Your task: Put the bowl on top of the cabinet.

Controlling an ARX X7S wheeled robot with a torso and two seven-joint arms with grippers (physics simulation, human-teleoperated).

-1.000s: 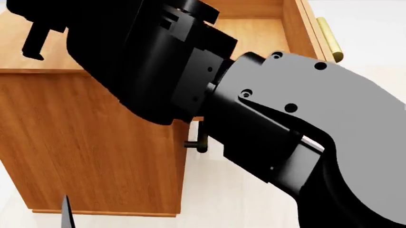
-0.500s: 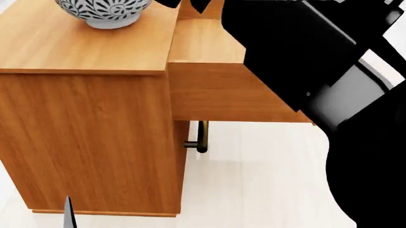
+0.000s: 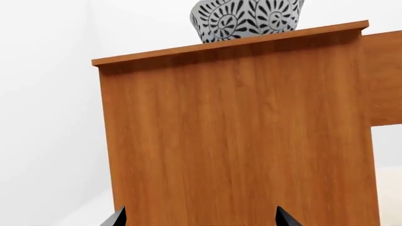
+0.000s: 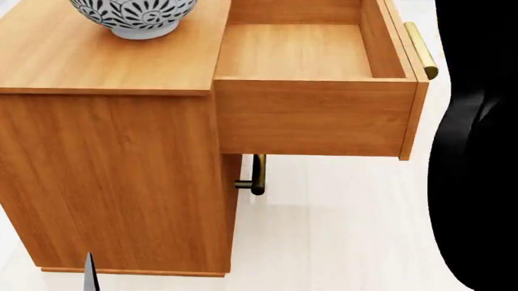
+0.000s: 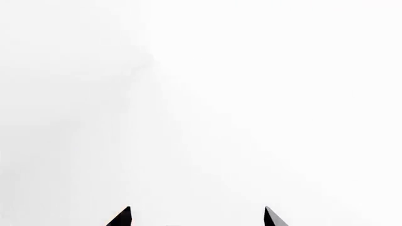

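Observation:
The blue-grey patterned bowl [image 4: 133, 15] stands upright on the flat top of the orange-brown cabinet [image 4: 105, 60], right of its middle; nothing holds it. In the left wrist view the bowl [image 3: 248, 19] shows above the cabinet's side wall [image 3: 238, 132]. My left gripper [image 3: 199, 220] is open, low in front of that wall, with nothing between its fingers. One left fingertip [image 4: 87, 276] shows at the head view's lower edge. My right gripper [image 5: 196, 219] is open and empty, facing only blank white. The right arm [image 4: 477, 151] fills the head view's right edge.
The cabinet's top drawer [image 4: 295, 51] is pulled out and empty, with its brass bar handle [image 4: 421, 51] at the far end. A lower brass handle [image 4: 257, 176] juts out under it. Pale floor [image 4: 324, 230] lies in front of the cabinet.
The right arm, which covered the cabinet top and drawer in the head view, has swung away to the right edge. The bowl stays on the cabinet top.

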